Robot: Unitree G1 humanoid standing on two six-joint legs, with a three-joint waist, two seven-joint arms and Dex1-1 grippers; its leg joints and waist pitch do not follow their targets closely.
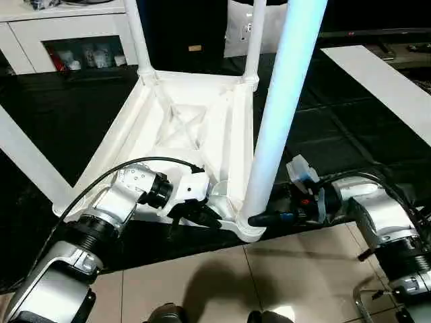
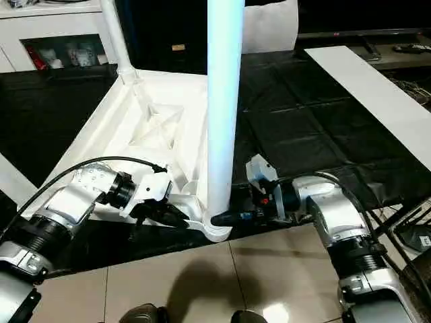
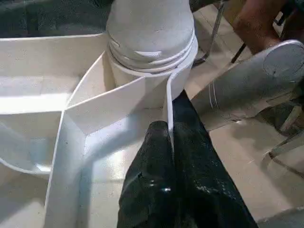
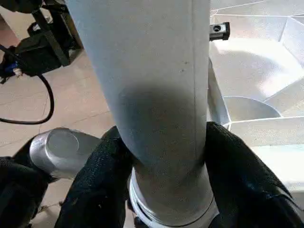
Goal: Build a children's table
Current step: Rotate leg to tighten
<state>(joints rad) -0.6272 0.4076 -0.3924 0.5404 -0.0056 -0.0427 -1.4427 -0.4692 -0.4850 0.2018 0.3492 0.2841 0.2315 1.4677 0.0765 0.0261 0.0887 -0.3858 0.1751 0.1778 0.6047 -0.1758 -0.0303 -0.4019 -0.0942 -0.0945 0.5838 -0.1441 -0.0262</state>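
The white table top [image 1: 182,128] lies upside down on a black mat, its X-ribbed underside facing up. A white leg [image 1: 279,114] stands upright in the near right corner socket [image 1: 249,229]. My right gripper [image 1: 259,219] is shut around the base of this leg, and its black fingers [image 4: 102,175] press on both sides just above the collar. Just left of that corner, my left gripper [image 1: 202,215] is shut on the top's thin rim wall [image 3: 167,102]. Three other legs rise from the far left [image 1: 138,33], far right [image 1: 254,40] and near left [image 1: 27,158] corners.
The black mat [image 1: 323,128] ends at a tiled floor [image 1: 222,282] just in front of the table top. A long white board [image 1: 384,81] lies on the mat to the right. A white cabinet [image 1: 67,27] stands at the back left.
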